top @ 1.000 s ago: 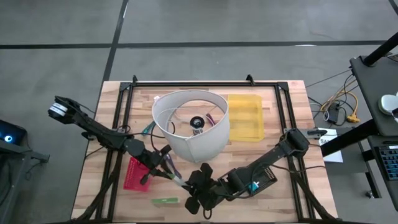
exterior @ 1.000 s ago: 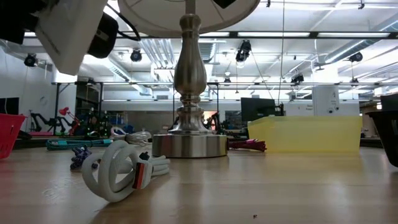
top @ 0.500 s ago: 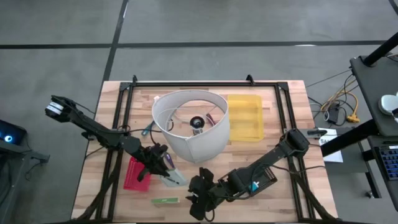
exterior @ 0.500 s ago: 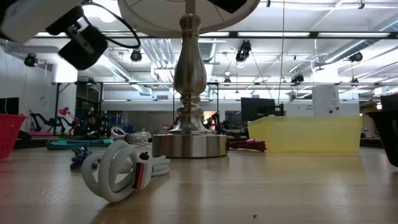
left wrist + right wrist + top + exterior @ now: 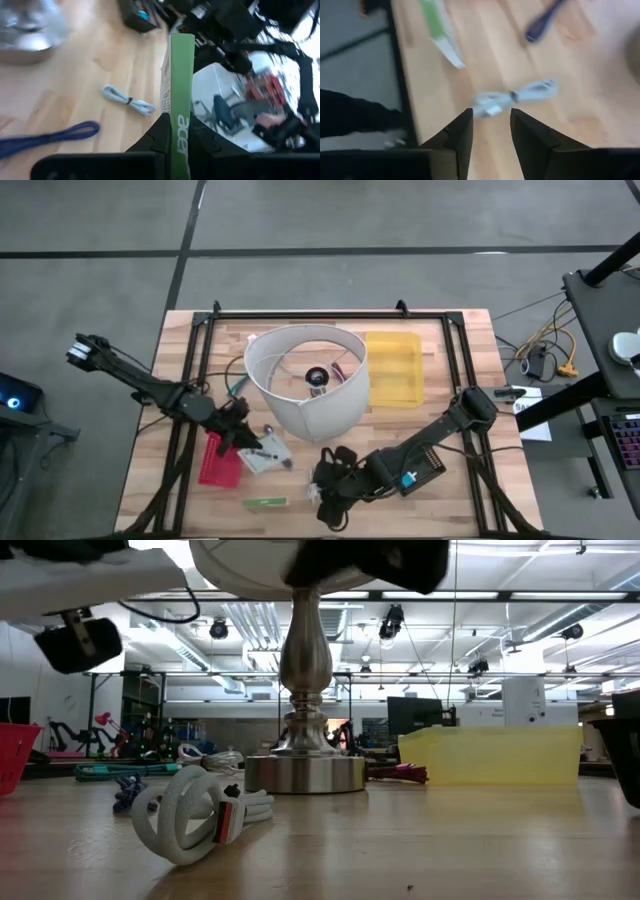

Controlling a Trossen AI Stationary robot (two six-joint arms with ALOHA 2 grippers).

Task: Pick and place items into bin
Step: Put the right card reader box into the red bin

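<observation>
My left gripper [image 5: 250, 446] is shut on a flat green and white box [image 5: 181, 95] between the red basket [image 5: 220, 462] and the white lampshade [image 5: 305, 385]. My right gripper [image 5: 487, 132] is open and hovers over a pale tied cable bundle [image 5: 515, 96] lying on the wood near the table's near edge. A green stick [image 5: 437, 27] and a dark blue-purple tied cord [image 5: 542, 20] lie beyond the bundle. The translucent yellow bin [image 5: 395, 368] stands on the table to the right of the lampshade and also shows in the low view [image 5: 490, 755]. My left gripper pinches the green and white box between its two fingers [image 5: 161, 134], which close on its broad faces at one end [image 5: 179, 131]. The box stands out past the fingertips, edge-on to the wrist camera. It is lifted clear of the table.
The lamp with its metal base [image 5: 305, 772] fills the table's middle. A white coiled cord [image 5: 190, 815] lies near the low camera. A black box [image 5: 425, 470] sits under the right arm. A green stick [image 5: 265, 502] lies near the near edge. Black frame rails run along both sides.
My left gripper has carried the box toward the table's left and far side, away from the right gripper, and has turned, so the box's flat face now shows from above. My right gripper has shifted slightly rightward above the cable bundle.
</observation>
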